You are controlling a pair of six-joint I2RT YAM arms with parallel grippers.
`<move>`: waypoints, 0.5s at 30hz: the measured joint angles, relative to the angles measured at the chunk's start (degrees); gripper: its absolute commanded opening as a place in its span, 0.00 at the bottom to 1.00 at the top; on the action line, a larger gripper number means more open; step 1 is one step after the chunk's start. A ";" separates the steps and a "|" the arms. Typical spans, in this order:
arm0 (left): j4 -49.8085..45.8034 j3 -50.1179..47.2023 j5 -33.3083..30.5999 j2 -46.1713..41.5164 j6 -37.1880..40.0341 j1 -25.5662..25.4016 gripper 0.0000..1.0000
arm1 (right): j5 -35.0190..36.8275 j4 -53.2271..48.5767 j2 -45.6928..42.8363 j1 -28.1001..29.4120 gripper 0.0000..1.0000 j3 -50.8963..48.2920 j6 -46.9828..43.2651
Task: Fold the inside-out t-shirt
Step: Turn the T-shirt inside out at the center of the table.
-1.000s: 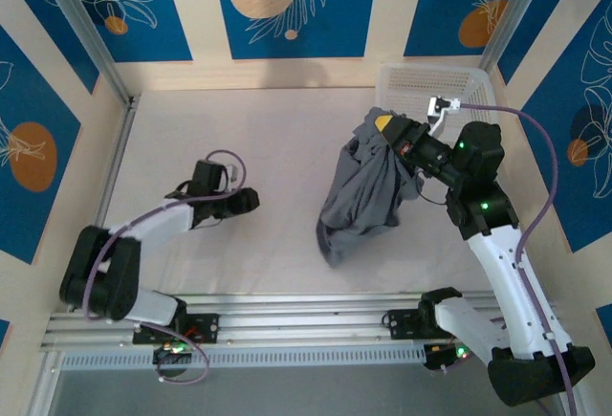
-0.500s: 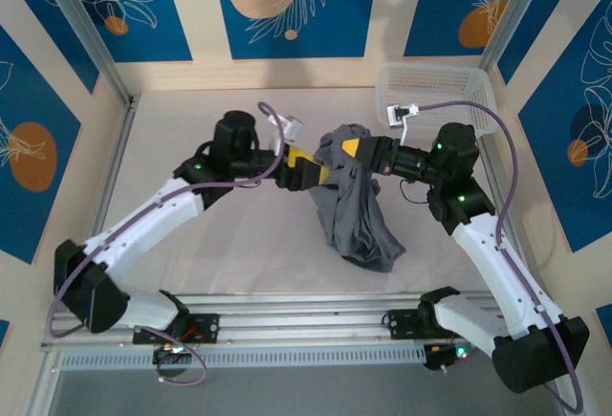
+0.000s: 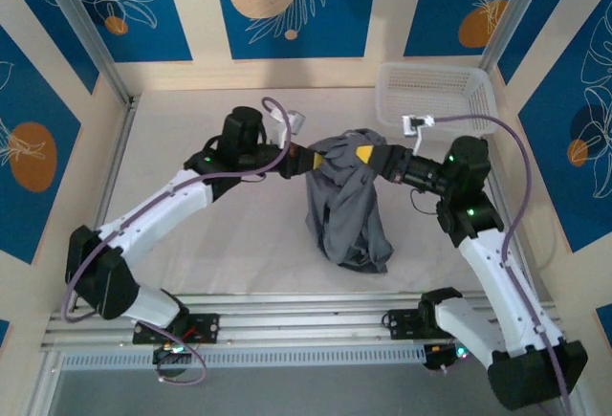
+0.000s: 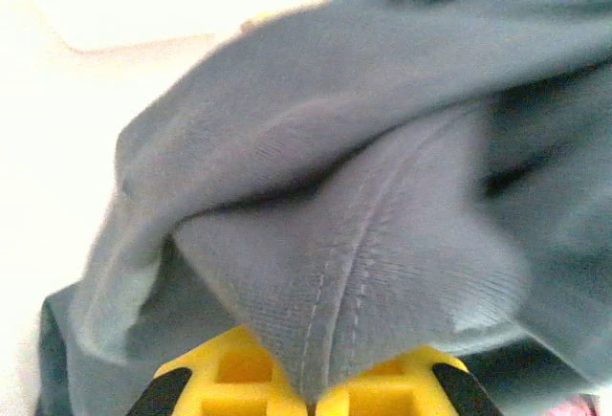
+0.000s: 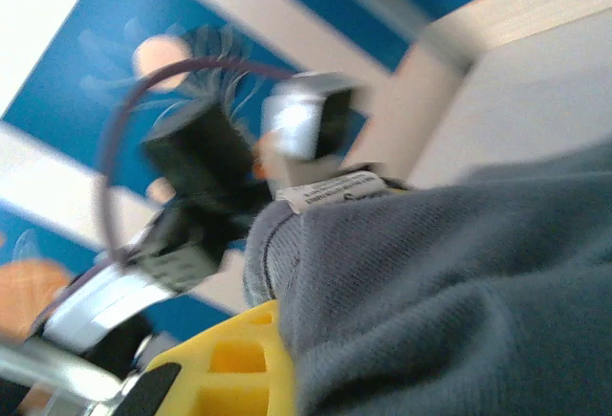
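Observation:
The inside-out t-shirt [image 3: 346, 208], slate grey, hangs bunched between my two grippers above the middle of the table, and its lower folds reach the tabletop. My left gripper [image 3: 322, 160] is shut on the shirt's upper left edge. In the left wrist view a stitched seam of the t-shirt [image 4: 368, 244] is pinched between the yellow fingers [image 4: 234, 378]. My right gripper [image 3: 366, 154] is shut on the upper right edge. In the right wrist view grey cloth [image 5: 459, 292] with a white care label [image 5: 330, 189] drapes over one yellow finger [image 5: 234, 363] and hides the other.
A white plastic basket [image 3: 435, 91] stands at the table's far right corner, just behind the right arm. Metal frame posts [image 3: 81, 29] and blue-patterned walls close in the left, back and right sides. Bare tabletop [image 3: 191, 244] lies left of the shirt.
The left arm swung in from the left side of the table, and its jaws opened, then closed on the shirt. The right arm carried the shirt leftward, away from the basket.

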 measured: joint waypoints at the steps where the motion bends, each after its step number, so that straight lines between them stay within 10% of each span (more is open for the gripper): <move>1: 0.09 -0.31 0.00 -1.25 -0.37 0.50 0.00 | 0.61 0.39 -1.05 -2.08 0.00 -2.75 0.44; 8: -0.92 -2.58 0.26 -8.90 -0.66 1.55 0.00 | 4.48 0.90 -2.10 -9.79 0.42 -23.06 1.84; 15: -0.52 -7.13 2.86 -8.00 -0.83 1.62 0.00 | 13.25 -1.75 -13.03 -0.76 0.56 -21.81 -8.96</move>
